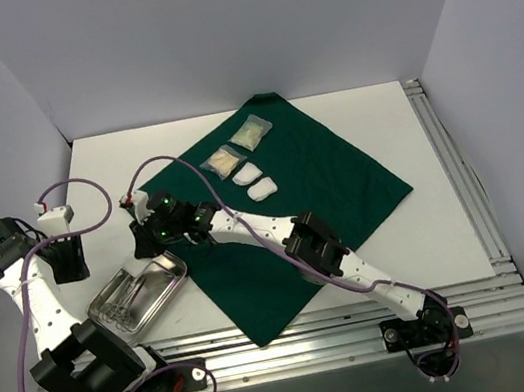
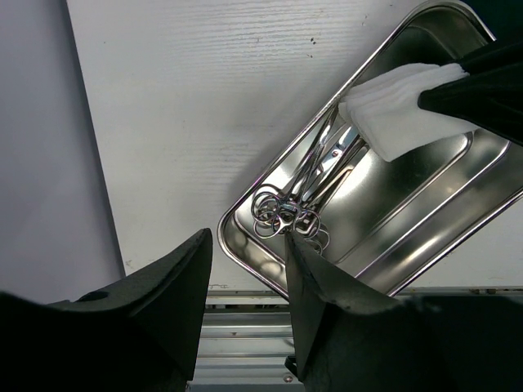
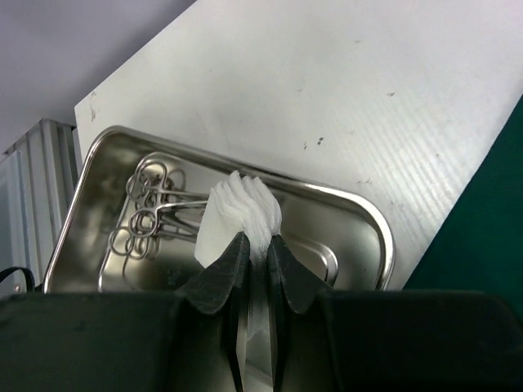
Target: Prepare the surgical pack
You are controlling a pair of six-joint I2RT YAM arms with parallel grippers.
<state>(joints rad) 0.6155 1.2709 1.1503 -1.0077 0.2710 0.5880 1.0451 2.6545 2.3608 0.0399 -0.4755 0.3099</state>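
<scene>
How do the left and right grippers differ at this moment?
The left gripper stands open and empty, while the right gripper is shut on a white gauze pad. The left gripper hangs off to the side of the steel tray, touching nothing; the right gripper holds its pad over the tray's inside. Both are black two-finger grippers facing that same tray.

Right gripper (image 3: 257,243) jaws hide part of gauze pad (image 3: 229,216) and of tray (image 3: 86,196)
</scene>
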